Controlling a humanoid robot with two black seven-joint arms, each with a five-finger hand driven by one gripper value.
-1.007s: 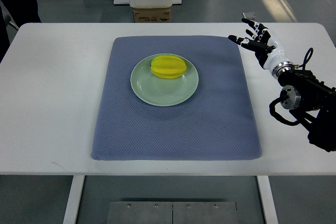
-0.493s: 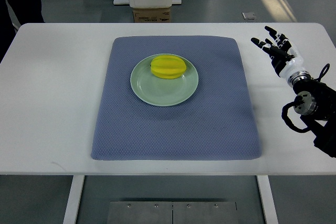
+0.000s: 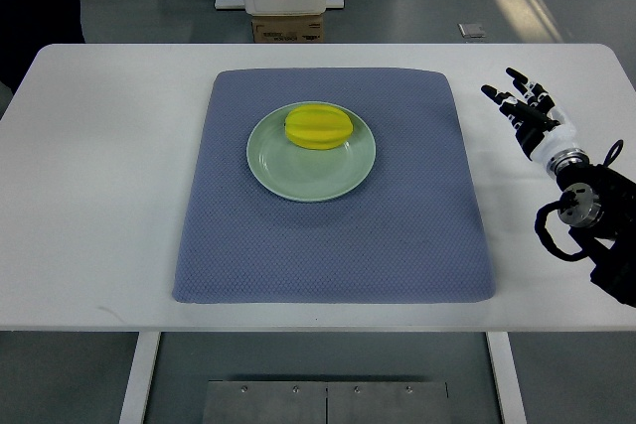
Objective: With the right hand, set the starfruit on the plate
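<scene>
The yellow starfruit (image 3: pixel 318 127) lies on the upper half of the pale green plate (image 3: pixel 311 176), its long axis running left to right across the picture and its ridges following that same line. The plate sits on the blue-grey mat (image 3: pixel 333 245) spread over the white table (image 3: pixel 99 176). The right hand (image 3: pixel 527 112) hangs over the bare tabletop well to the right of the mat, its fingers (image 3: pixel 509 76) spread and straight, holding nothing.
</scene>
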